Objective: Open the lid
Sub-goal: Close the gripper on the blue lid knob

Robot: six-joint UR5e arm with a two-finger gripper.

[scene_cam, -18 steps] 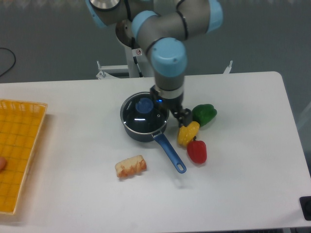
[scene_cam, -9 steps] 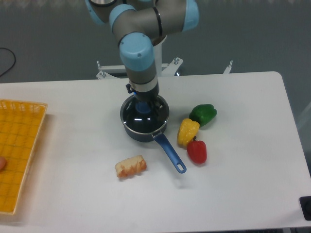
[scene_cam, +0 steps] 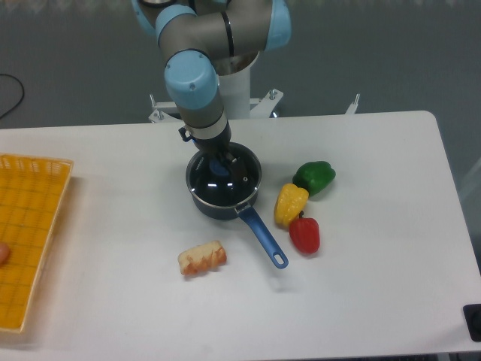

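Observation:
The round glass lid (scene_cam: 225, 183) lies flat on the dark saucepan (scene_cam: 218, 207), whose blue handle (scene_cam: 263, 237) points toward the front right. The lid's blue centre knob (scene_cam: 221, 166) shows partly under the arm. My gripper (scene_cam: 216, 158) hangs straight over the knob, at the back part of the lid. The wrist partly hides the fingers; the jaws stand wide open, but I cannot tell whether they touch the knob.
A yellow pepper (scene_cam: 290, 204), a green pepper (scene_cam: 315, 177) and a red pepper (scene_cam: 304, 234) lie right of the pan. A piece of bread (scene_cam: 202, 258) lies in front of it. A yellow basket (scene_cam: 26, 237) stands at the left edge.
The arm has swung left, from the pan's right rim beside the peppers to over the lid's knob. Lid and saucepan have stayed in place.

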